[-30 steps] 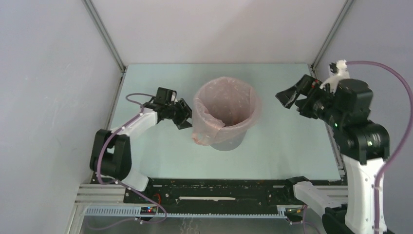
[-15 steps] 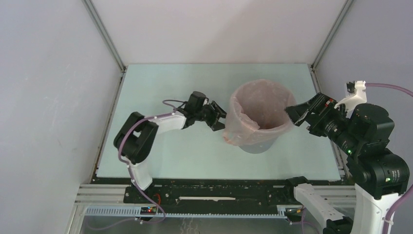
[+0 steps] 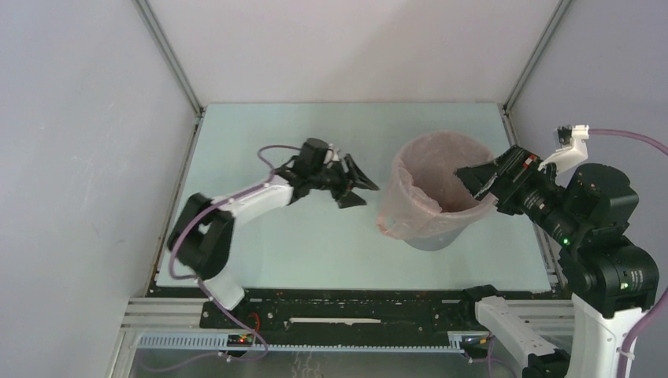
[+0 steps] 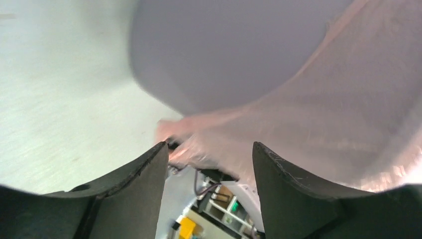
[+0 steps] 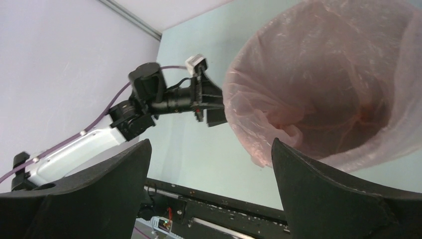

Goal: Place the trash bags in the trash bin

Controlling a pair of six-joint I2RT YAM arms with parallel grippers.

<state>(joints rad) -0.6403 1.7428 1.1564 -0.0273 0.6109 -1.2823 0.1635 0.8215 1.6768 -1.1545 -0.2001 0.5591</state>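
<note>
Your left pincer (image 3: 369,195) is released: jaws spread, nothing between them. It sits just left of the trash bin (image 3: 432,242), close to the film but apart from it in the top view.

The trash bag (image 3: 429,169) is in the bin. Its body is down inside and its rim is folded out over the lip wherever I can see it. One bunched flap at the near-left hangs lower down the outer wall.

Your right pincer (image 3: 474,184) is released too, jaws wide, at the bin's right rim. I can't tell if it touches the film.

The bin is upright on the worktop (image 3: 260,134).

My read: insertion is done. All that's left is evening out that low flap, if you want it even, and pulling both arms clear.
</note>
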